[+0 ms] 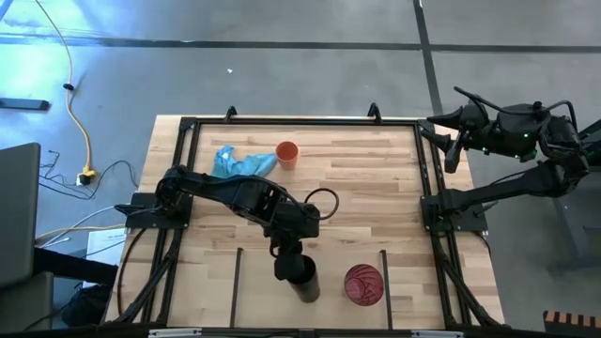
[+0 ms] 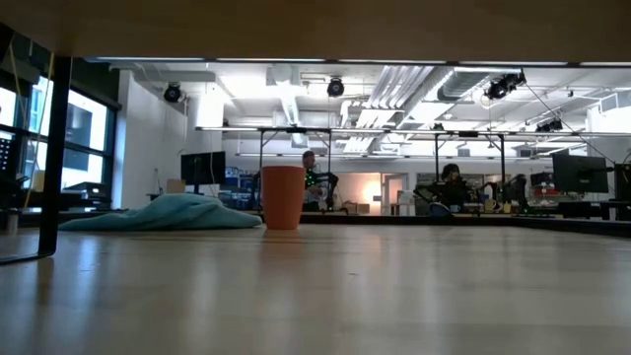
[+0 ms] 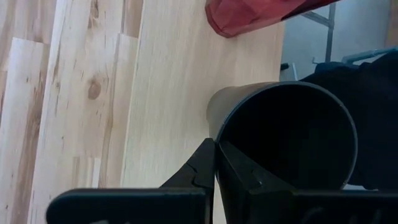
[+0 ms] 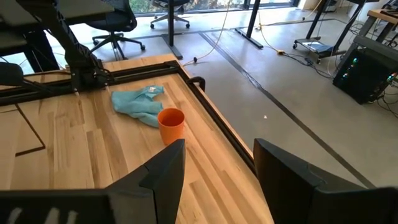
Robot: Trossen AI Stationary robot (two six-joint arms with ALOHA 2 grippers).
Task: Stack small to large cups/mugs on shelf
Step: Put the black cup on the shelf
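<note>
In the high view my left gripper [image 1: 286,255] is near the table's near edge, shut on the black cup [image 1: 302,280], which is right of centre in the left wrist view [image 3: 286,137]. The translucent red cup [image 1: 363,284] stands upright to the black cup's right, on the light wooden shelf [image 1: 329,305] between two thin black bars [image 1: 383,272]; its edge also shows in the left wrist view [image 3: 249,12]. The small orange cup [image 1: 287,155] stands upright near the far edge [image 2: 283,197] [image 4: 171,124]. My right gripper [image 4: 217,180] is open and waits off the table's far right corner [image 1: 460,136]. My left gripper pinches the black cup's wall at the rim [image 3: 216,134], with one finger [image 3: 199,169] outside and the other inside the cup. The fingers come from above, slanting from the far side. Whether the cup's bottom rests on the table does not show.
A light-blue cloth [image 1: 239,162] lies crumpled just left of the orange cup [image 2: 168,212]. Black rails [image 1: 427,188] frame the tabletop. Bare wood spans the table's middle and right. In the low view, people sit at desks in the room beyond.
</note>
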